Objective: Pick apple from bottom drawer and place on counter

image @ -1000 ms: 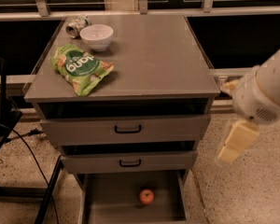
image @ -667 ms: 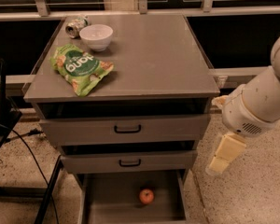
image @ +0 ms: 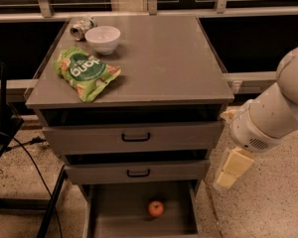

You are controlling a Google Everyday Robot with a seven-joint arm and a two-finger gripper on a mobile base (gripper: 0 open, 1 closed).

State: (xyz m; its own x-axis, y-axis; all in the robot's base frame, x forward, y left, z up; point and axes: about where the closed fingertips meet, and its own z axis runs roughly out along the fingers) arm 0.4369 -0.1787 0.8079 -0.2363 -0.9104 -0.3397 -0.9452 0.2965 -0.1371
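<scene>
The apple [image: 156, 208], small and red-orange, lies in the open bottom drawer [image: 114, 217], right of its middle. The grey counter [image: 164, 58] tops the cabinet above. My gripper [image: 232, 169] hangs from the white arm to the right of the cabinet, beside the two upper drawers, above and to the right of the apple. It holds nothing that I can see.
On the counter's left part lie a green snack bag [image: 85, 72], a white bowl [image: 103, 38] and a tipped can [image: 82, 27]. The two upper drawers [image: 134, 139] with black handles stand slightly open. A black stand and cables [image: 10, 143] are at the left.
My arm and gripper have moved left and down, closer to the cabinet's right side. The apple and counter items have not moved.
</scene>
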